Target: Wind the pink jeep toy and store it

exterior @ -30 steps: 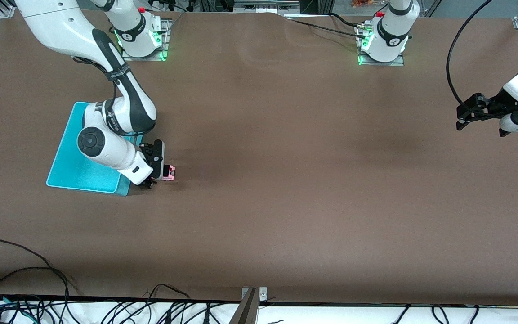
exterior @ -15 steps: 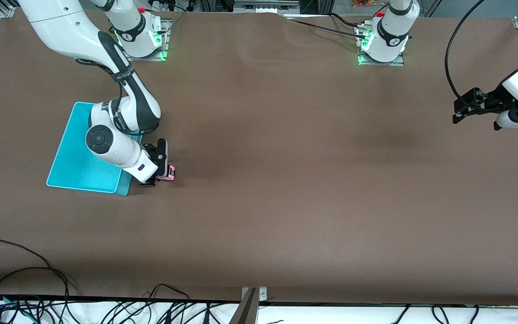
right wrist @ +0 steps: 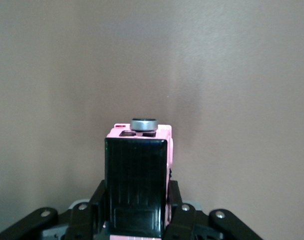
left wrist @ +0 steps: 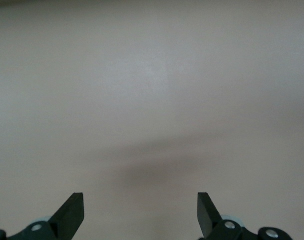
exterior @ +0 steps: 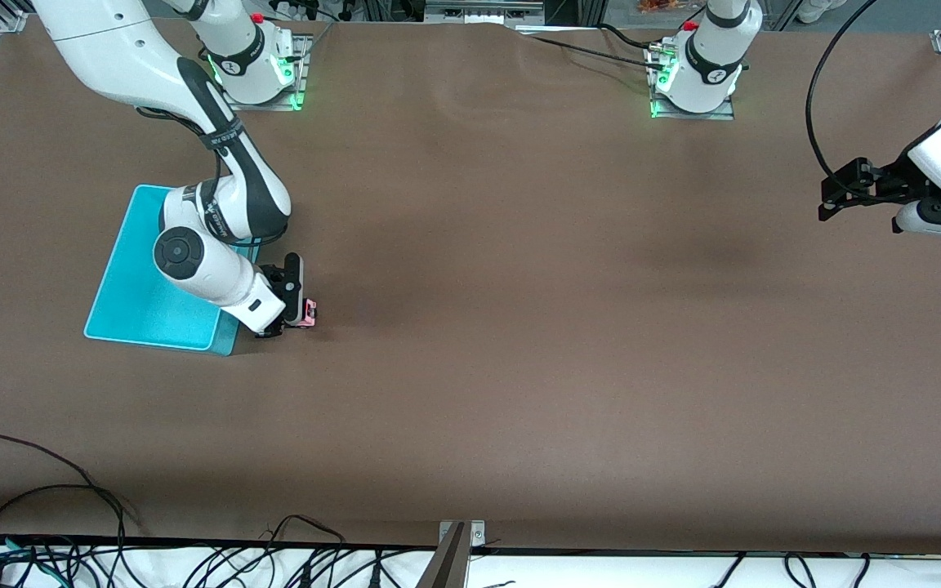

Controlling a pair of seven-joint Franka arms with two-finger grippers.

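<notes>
**Ana:** Down beside the turquoise bin (exterior: pixel 152 282), toward the right arm's end of the table, the right gripper (exterior: pixel 295 314) has just clamped shut on the pink jeep toy (exterior: pixel 307 312). A second ago those fingers were standing wide around it.

**Ben:** And the right wrist view backs that up: the black roof (right wrist: pixel 136 175) fills the space between the two fingers (right wrist: pixel 177 200), which press on the toy's flanks. A spare wheel (right wrist: pixel 144 123) sits at the end pointing away from the camera.

**Ana:** Is the jeep off the table (exterior: pixel 519 327) yet?

**Ben:** Can't tell for certain. From the front it looks down at table level, just beside the bin's nearer corner, not in it.

**Ana:** So the grasp is made, which I'd call the start of the storing step. I'd expect a lift next, then the short trip into the bin.

**Ben:** Agreed, and the toy is tiny, so any slip in that pinch could tip it.

**Ana:** The left gripper (exterior: pixel 834 200)?

**Ben:** Waiting, fingers (left wrist: pixel 72 212) spread apart, empty, over bare table at the left arm's end, and it has drifted slightly toward the bases.
</notes>
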